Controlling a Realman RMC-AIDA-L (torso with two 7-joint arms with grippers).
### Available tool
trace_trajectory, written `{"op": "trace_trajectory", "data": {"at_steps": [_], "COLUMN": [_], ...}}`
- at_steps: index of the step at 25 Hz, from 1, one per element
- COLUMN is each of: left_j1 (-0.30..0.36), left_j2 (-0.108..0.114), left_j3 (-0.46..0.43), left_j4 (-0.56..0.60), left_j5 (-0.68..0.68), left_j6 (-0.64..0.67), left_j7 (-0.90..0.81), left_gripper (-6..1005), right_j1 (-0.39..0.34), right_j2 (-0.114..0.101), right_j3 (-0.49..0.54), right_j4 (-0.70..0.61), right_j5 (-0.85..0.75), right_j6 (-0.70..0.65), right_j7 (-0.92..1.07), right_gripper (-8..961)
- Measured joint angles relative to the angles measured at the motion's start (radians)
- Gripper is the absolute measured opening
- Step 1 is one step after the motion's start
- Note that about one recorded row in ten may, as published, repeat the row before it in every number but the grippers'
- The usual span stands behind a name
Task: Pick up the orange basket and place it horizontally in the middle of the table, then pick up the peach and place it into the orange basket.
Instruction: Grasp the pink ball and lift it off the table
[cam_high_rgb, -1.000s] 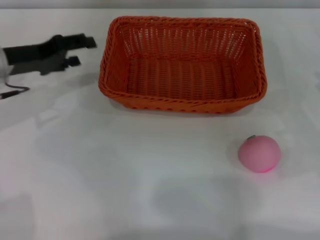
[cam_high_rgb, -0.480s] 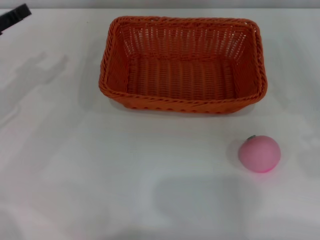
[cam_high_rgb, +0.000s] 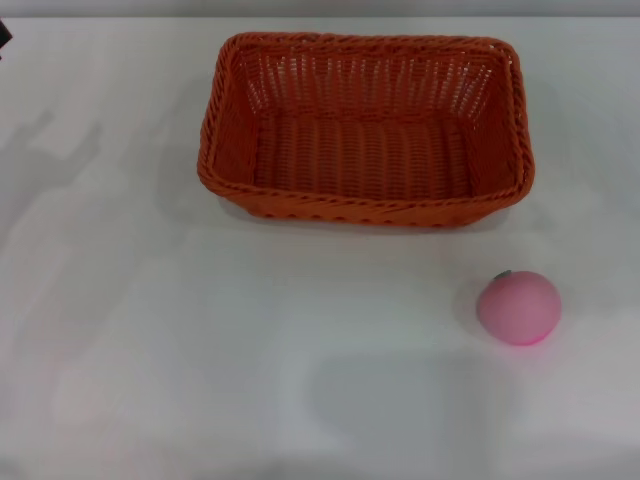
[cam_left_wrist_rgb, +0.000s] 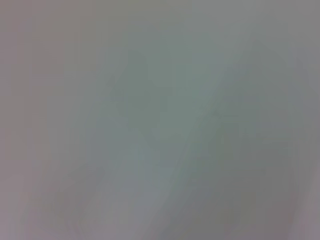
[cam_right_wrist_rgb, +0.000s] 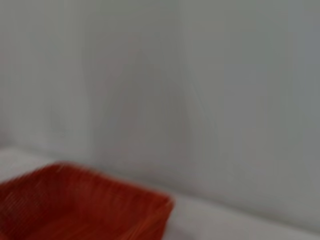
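The orange basket (cam_high_rgb: 365, 128) stands upright and empty on the white table (cam_high_rgb: 200, 340), long side running left to right, toward the far middle. One blurred corner of the orange basket (cam_right_wrist_rgb: 85, 207) shows in the right wrist view. The pink peach (cam_high_rgb: 518, 307) rests on the table in front of the basket's right end, apart from it, stem spot up. Only a dark sliver of my left gripper (cam_high_rgb: 2, 34) shows at the far left edge, well away from the basket. My right gripper is out of view. The left wrist view shows only a blank grey surface.
Faint shadows of the left arm fall on the tabletop at far left. A pale wall (cam_right_wrist_rgb: 200, 90) rises behind the table in the right wrist view.
My left arm has pulled back to the left and away from the basket, from beside its left end to almost out of the picture. Basket and peach have not moved.
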Motion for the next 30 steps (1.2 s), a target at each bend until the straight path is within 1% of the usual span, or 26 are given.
{"op": "trace_trajectory", "data": {"at_steps": [5,7,9,12,14,20,25,29,30], "left_j1": [0.018,0.022,0.027,0.030,0.031,0.030,0.031,0.031,0.031], "left_j2": [-0.004,-0.007,-0.008,-0.010,-0.011,-0.011,-0.011,-0.011,-0.011], "left_j3": [-0.001,-0.001,-0.001,0.002,0.003,-0.001,0.000,0.004,0.005], "left_j4": [0.008,0.010,0.010,0.010,0.014,0.034,0.035,0.036,0.036], "left_j5": [-0.030,-0.036,-0.041,-0.045,-0.047,-0.050,-0.056,-0.061,-0.061], "left_j6": [-0.002,-0.009,-0.021,-0.034,-0.036,-0.039,-0.039,-0.040,-0.040], "left_j7": [0.077,0.097,0.105,0.114,0.124,0.136,0.136,0.136,0.136], "left_gripper": [803,803,803,803,803,804,803,803,803], "right_j1": [-0.010,-0.001,0.020,0.058,0.071,0.073,0.071,0.071,0.071], "right_j2": [-0.025,-0.027,-0.014,0.020,0.029,0.030,0.030,0.030,0.030], "right_j3": [-0.197,-0.254,-0.272,-0.295,-0.337,-0.462,-0.534,-0.607,-0.607], "right_j4": [-0.075,-0.102,-0.131,-0.165,-0.167,-0.137,-0.102,-0.062,-0.062], "right_j5": [-0.021,-0.038,-0.093,-0.216,-0.255,-0.234,-0.210,-0.209,-0.209], "right_j6": [0.020,0.019,0.016,0.016,0.013,-0.013,-0.019,-0.064,-0.064], "right_j7": [0.078,0.112,0.140,0.168,0.188,0.231,0.237,0.238,0.238], "right_gripper": [779,778,778,778,777,777,776,775,775]}}
